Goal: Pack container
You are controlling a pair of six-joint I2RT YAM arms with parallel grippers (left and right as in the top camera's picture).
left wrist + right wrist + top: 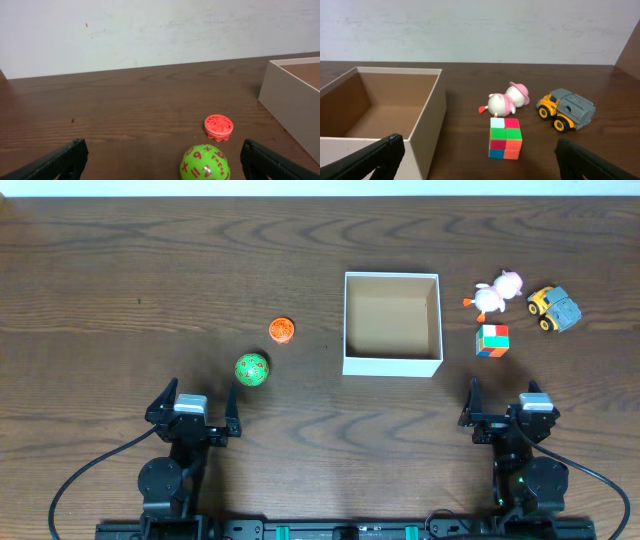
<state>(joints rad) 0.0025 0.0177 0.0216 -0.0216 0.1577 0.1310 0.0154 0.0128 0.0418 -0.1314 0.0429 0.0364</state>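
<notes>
The container, a square white box with a tan inside, sits empty mid-table; it also shows in the right wrist view and at the right edge of the left wrist view. A green number ball and an orange-red disc lie left of it. A colour cube, a white-and-pink toy and a yellow-grey truck lie right of it. My left gripper is open and empty just short of the ball. My right gripper is open and empty near the cube.
The dark wooden table runs to a pale wall at the back. Both arm bases stand at the front edge.
</notes>
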